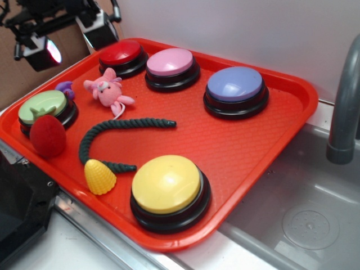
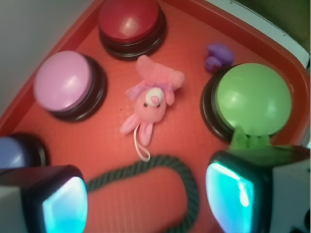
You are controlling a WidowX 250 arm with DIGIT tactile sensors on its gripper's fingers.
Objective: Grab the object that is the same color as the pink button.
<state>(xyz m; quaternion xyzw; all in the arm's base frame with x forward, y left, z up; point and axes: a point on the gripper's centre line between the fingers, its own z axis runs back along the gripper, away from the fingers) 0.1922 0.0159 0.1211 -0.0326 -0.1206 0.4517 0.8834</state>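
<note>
1. Hand [image 2: 148,199] hovering above the red tray [image 1: 270,132], fingers [image 2: 58,204] spread apart, gripping nothing.
2. Between and just beyond the fingers in the wrist view, small pink plush animal [image 2: 151,99] lying flat on the tray, thin white string trailing back toward the hand.
3. Beyond the hand to its left, large pink button [image 2: 64,82] on a black base, near the plush but apart from it.
4. Farther ahead, past the plush, red button [image 2: 129,19].
5. Ahead and to the right, green button [image 2: 252,97], with a small purple toy [image 2: 218,56] just beyond it.
6. Directly under the hand, dark green rope [image 2: 187,182] curving across the tray, close to the plush's string.
7. At the hand's near left edge, part of a lavender-blue button [image 2: 12,153].
8. In the exterior view, well away from the hand, yellow button [image 1: 167,185], yellow ridged toy [image 1: 99,177] and fuzzy red ball [image 1: 48,136], all on the tray.
9. Beside the tray, metal sink [image 1: 304,214] with grey faucet [image 1: 343,107].
</note>
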